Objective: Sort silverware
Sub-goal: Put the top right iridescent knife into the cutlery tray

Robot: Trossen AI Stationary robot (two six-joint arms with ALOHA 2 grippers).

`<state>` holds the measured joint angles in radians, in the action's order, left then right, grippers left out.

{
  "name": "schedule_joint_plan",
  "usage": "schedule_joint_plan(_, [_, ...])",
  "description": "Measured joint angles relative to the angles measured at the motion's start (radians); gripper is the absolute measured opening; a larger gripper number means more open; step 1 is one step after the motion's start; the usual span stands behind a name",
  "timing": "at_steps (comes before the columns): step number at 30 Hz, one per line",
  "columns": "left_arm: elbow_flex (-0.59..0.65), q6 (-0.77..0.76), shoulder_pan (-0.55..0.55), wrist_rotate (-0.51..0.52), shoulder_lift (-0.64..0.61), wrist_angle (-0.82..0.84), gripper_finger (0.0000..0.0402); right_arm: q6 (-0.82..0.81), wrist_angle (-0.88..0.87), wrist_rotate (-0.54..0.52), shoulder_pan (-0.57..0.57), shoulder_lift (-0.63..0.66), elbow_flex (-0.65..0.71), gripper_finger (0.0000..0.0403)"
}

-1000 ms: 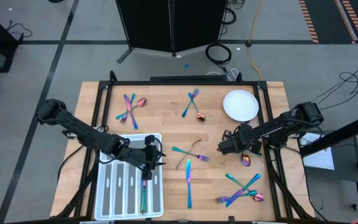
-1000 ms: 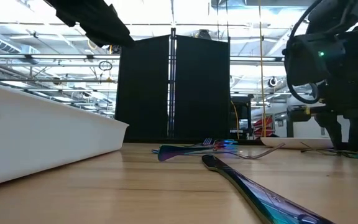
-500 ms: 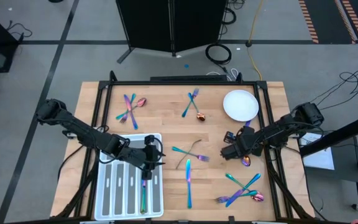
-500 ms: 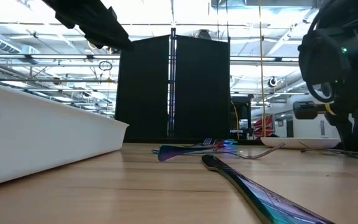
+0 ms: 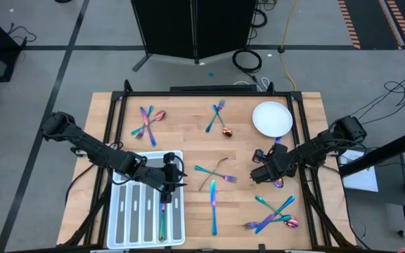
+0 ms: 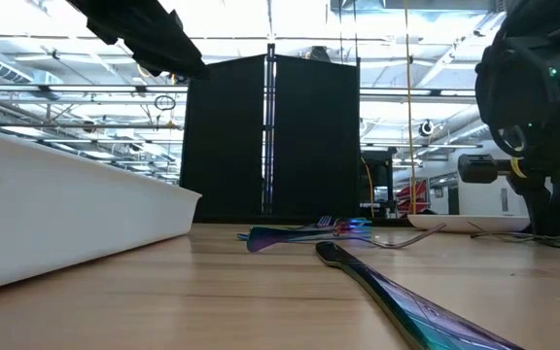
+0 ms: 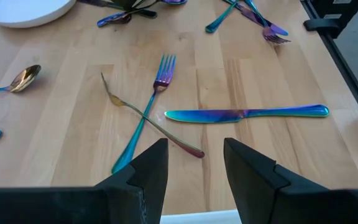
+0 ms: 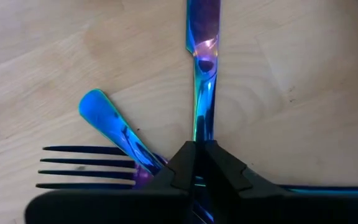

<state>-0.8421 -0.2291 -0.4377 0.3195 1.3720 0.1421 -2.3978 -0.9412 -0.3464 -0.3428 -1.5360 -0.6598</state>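
The white tray (image 5: 129,211) holds one shiny piece (image 5: 162,223). More silverware (image 5: 215,207) lies scattered on the wooden table (image 5: 188,133). The right gripper (image 8: 197,163) pinches a knife (image 8: 202,56). The left gripper (image 7: 194,163) is spread.

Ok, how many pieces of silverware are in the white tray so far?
1: a teal piece lies lengthwise in a compartment toward the right side of the tray, just below the left gripper. That arm covers the tray's top edge, so another could be hidden there.
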Motion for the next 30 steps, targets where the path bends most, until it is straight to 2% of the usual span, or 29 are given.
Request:
schedule_joint_plan(15, [0.0,0.003,0.003,0.0,0.0,-0.005,0.0157,0.036,-0.061,0.005,0.0,0.05,0.0,0.002])
schedule_joint_plan(24, [0.0,0.007,0.013,0.0,0.0,-0.005,0.0157,0.08,-0.079,-0.048,0.007,0.069,0.013,0.0021])
schedule_joint_plan(27, [0.0,0.007,0.013,0.0,0.0,-0.003,0.0157,0.081,-0.061,-0.049,0.007,0.069,0.025,0.003])
schedule_joint_plan(30, [0.0,0.008,0.013,0.0,0.0,-0.002,0.0157,0.087,-0.021,-0.058,0.007,0.069,0.039,0.0057])
